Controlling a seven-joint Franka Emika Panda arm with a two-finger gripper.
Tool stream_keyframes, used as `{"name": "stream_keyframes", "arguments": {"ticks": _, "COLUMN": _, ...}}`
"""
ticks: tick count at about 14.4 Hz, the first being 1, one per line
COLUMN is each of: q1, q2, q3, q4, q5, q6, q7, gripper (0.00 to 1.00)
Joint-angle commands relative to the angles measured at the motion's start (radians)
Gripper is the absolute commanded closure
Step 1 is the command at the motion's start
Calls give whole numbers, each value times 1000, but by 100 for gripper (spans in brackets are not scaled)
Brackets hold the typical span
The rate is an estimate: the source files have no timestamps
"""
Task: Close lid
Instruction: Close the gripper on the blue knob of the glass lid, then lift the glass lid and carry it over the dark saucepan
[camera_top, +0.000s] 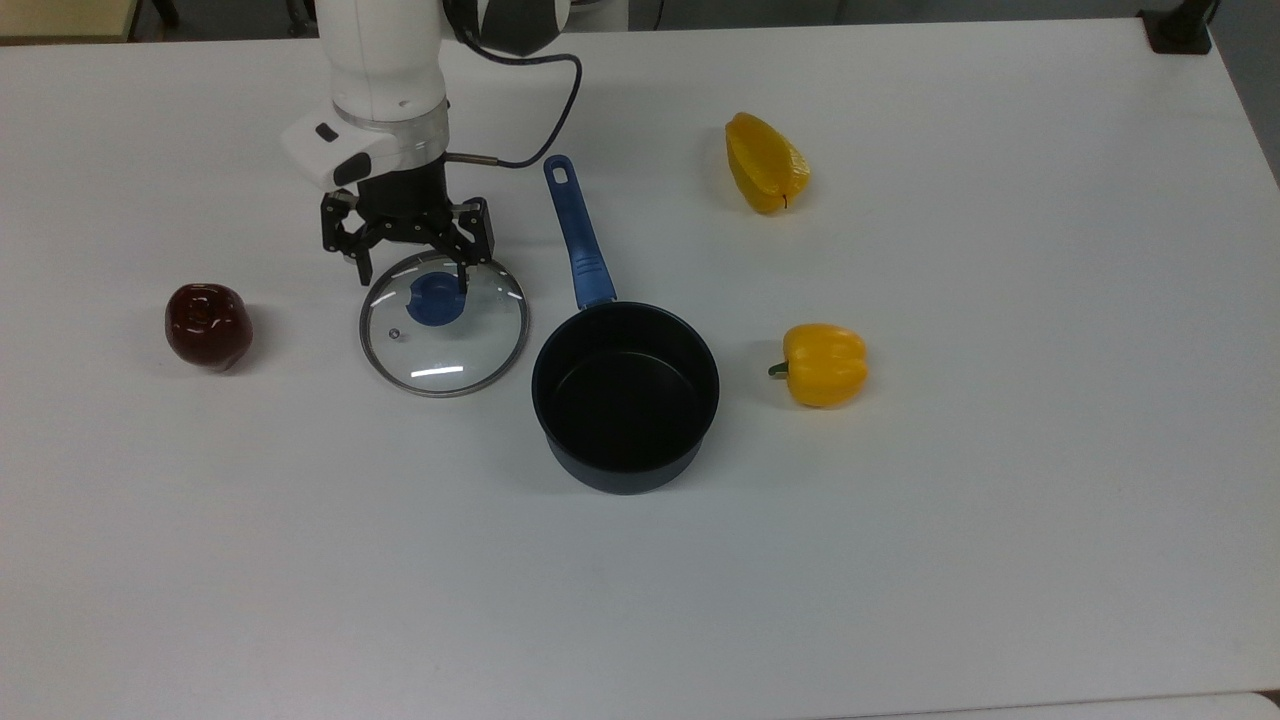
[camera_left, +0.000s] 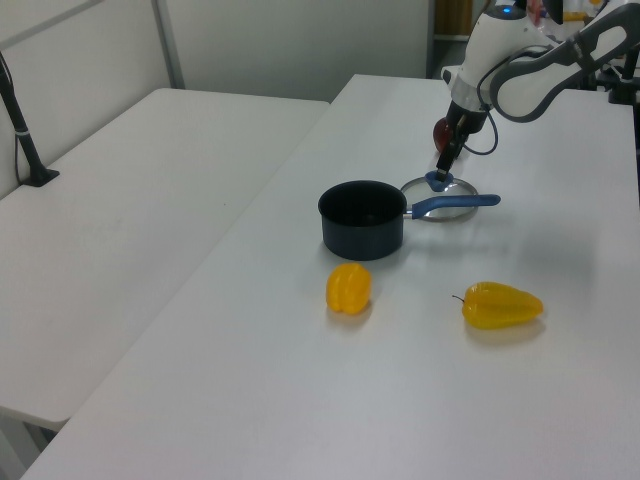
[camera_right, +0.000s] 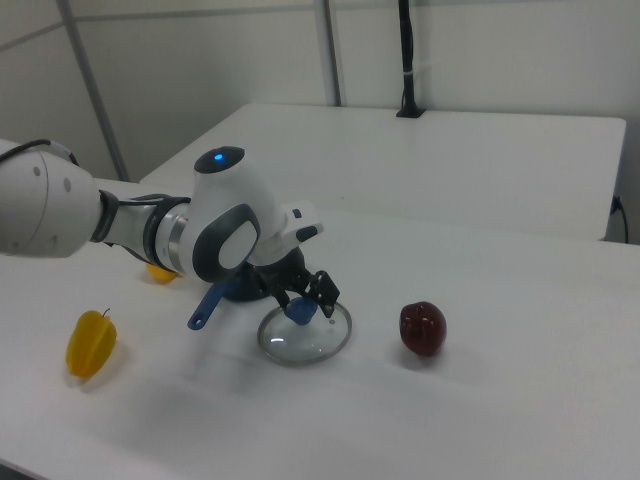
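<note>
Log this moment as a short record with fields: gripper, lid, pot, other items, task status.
gripper: the gripper is open, fingers spread above the lid, on either side of the knob
lid: the lid lies flat on the table, knob up, to the top view's left of the pot
pot: the saucepan is upright and uncovered
other items: two yellow peppers on the top view's right; a dark red apple on the top view's left
task status: lid not yet gripped, pot not yet covered
</note>
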Motion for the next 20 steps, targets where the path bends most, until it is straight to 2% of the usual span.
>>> {"name": "stream_keyframes", "arguments": {"ticks": 1, "q1": -13, "q2": 0, "q3": 4, "q4": -3, "q5": 3, "q6": 25, "q7": -113, "gripper": 0}}
{"name": "stream_keyframes", "arguments": {"ticks": 6, "q1": -9, "q2": 12, "q3": 12, "q4": 2, "q5": 20, "q6": 25, "q7": -98, "gripper": 0}}
{"name": "stream_keyframes", "arguments": {"ticks": 9, "q1": -4, "q2": 9, "q3": 17, "q4": 29, "q5": 89, "q6": 13, "q7": -39, "gripper": 0}}
{"name": "stream_keyframes", "arguments": {"ticks": 20, "q1": -1, "q2": 44, "q3": 23, "q4": 25, "q5": 93, "q6": 14, "q7": -23, "gripper": 1}}
